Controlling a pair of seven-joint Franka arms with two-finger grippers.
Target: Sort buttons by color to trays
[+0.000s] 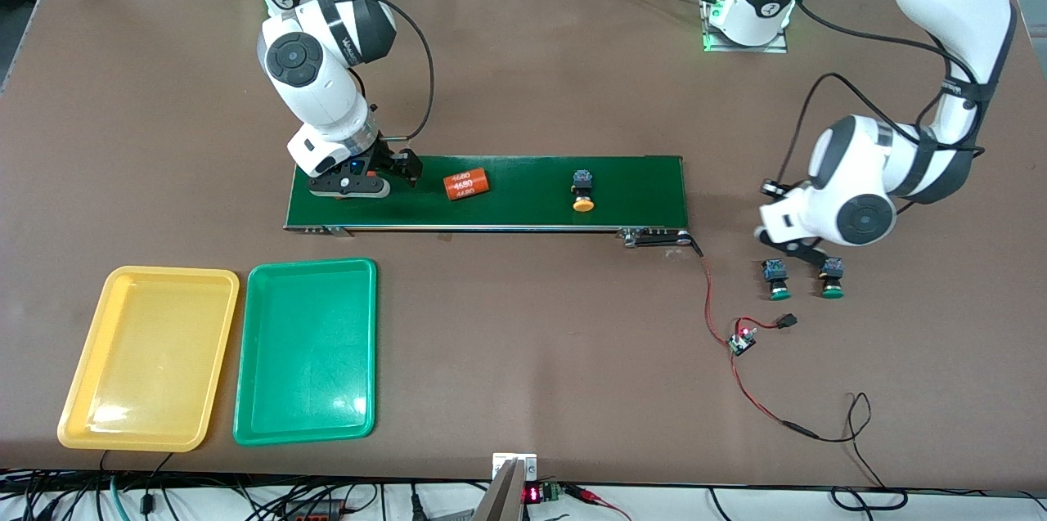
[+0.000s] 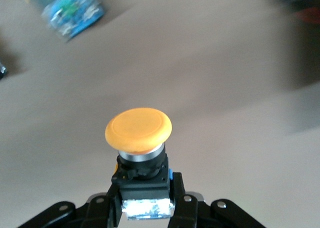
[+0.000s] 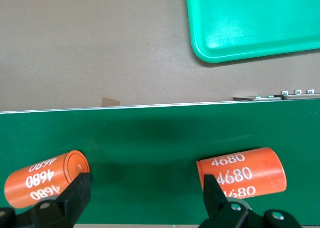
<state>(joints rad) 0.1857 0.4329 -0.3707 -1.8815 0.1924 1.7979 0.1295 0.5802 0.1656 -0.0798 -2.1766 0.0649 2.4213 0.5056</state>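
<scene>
- Nearest the front camera, the two shallow plastic trays are parked side by side at the right arm's end of the table: the yellow tray [image 1: 147,357] and the green tray [image 1: 305,351]. Nothing is seen in either yet.
- A bit farther back, two green-capped buttons [image 1: 775,278] are lying on the bare table at the left arm's end, probably waiting their turn.
- Just above them, a yellow-orange-capped button [image 2: 139,145] is pinched by its black body in the left gripper [image 2: 146,208], cap facing out, so it looks freshly grabbed.
- Farther still, on the long dark-green conveyor belt [image 1: 523,206], another yellow-capped button [image 1: 582,191] and an orange cylinder with white print [image 1: 465,184] are sitting.
- The right gripper [image 3: 145,190] is held spread wide over the belt's end, seemingly waiting.
</scene>
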